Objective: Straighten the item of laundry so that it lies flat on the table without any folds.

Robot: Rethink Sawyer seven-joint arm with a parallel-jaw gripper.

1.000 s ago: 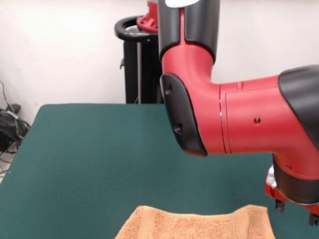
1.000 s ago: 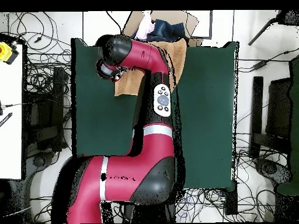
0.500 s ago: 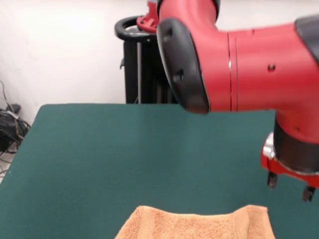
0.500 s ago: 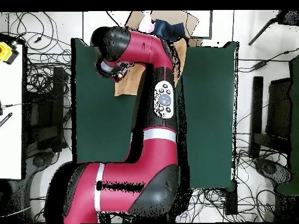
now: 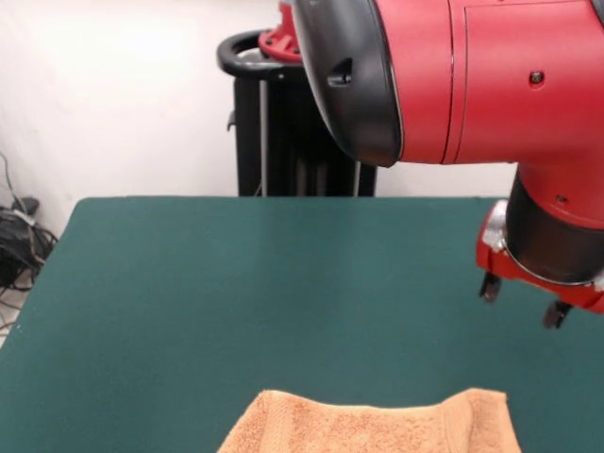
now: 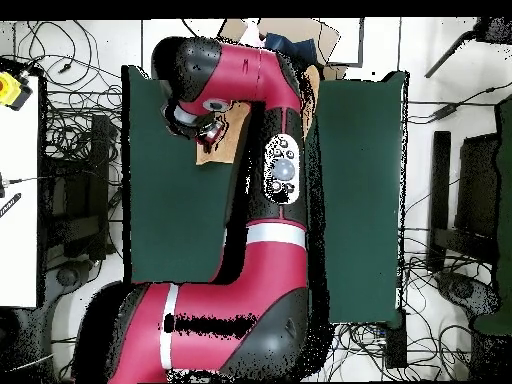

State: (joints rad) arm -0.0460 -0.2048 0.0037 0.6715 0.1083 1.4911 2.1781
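The item of laundry [image 5: 377, 425] is a light orange-tan towel at the bottom edge of the front view, on the dark green table [image 5: 189, 302]. Its far edge bulges up in soft folds. My gripper [image 5: 522, 302] hangs at the right, well above the table and apart from the towel, open with nothing between its dark fingertips [image 5: 489, 288]. From overhead, the red arm covers most of the towel [image 6: 228, 148]; only a corner shows beside the gripper [image 6: 208, 130], and the table [image 6: 170, 210] spreads to both sides.
A black stand [image 5: 274, 123] rises behind the table's far edge, with cables [image 5: 19, 236] on the floor at the left. Overhead, cardboard and something dark blue [image 6: 290, 45] lie past the towel's end of the table, and a white bench [image 6: 18, 200] stands at the left.
The arm has risen and the gripper has lifted away from the towel's right corner, shifting slightly left in the front view. The towel has not moved.
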